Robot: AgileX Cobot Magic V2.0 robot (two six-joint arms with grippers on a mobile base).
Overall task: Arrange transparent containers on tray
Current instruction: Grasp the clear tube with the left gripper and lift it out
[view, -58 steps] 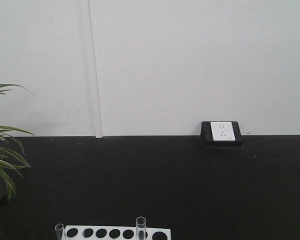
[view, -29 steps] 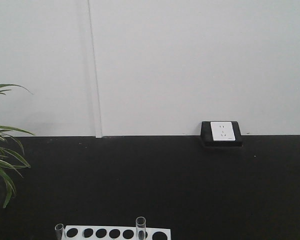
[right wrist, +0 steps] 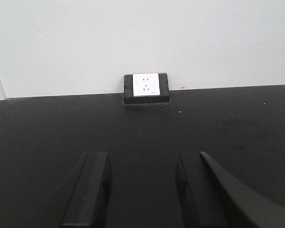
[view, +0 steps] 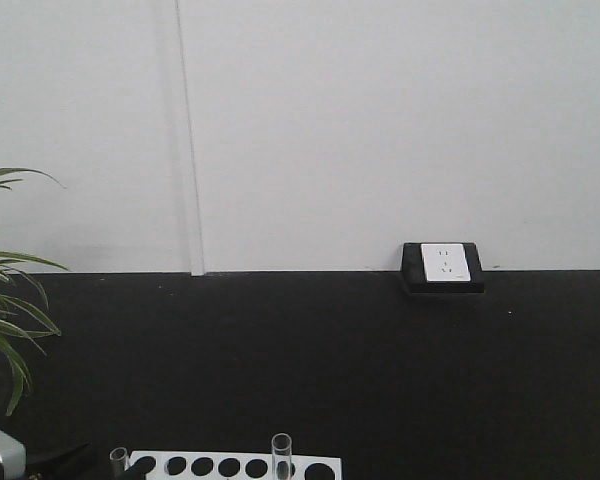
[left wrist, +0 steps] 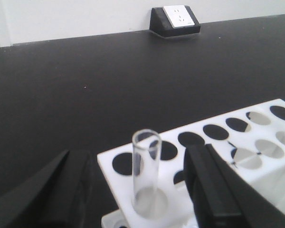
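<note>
Left wrist view: black table (left wrist: pixel 85 80), white holed rack (left wrist: pixel 230 137), then the left gripper (left wrist: pixel 137 156), jaws spread wide and empty, flanking one upright test tube (left wrist: pixel 146 180) in a corner hole. Off-centre closing could tilt or crack it. The right gripper (right wrist: pixel 142 164) is likewise spread and empty; the tray is the white rack.

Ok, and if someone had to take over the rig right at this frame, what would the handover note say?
Left gripper: open, fingers flanking a test tube standing in the corner hole of the white rack, not closed on it.
Right gripper: open, empty, above the black table.
A second tube stands further along the rack.
Tray: the white rack, in view; both tubes stand in it.
Left to do: grasp, lift, arrange the tubes on the tray.
</note>
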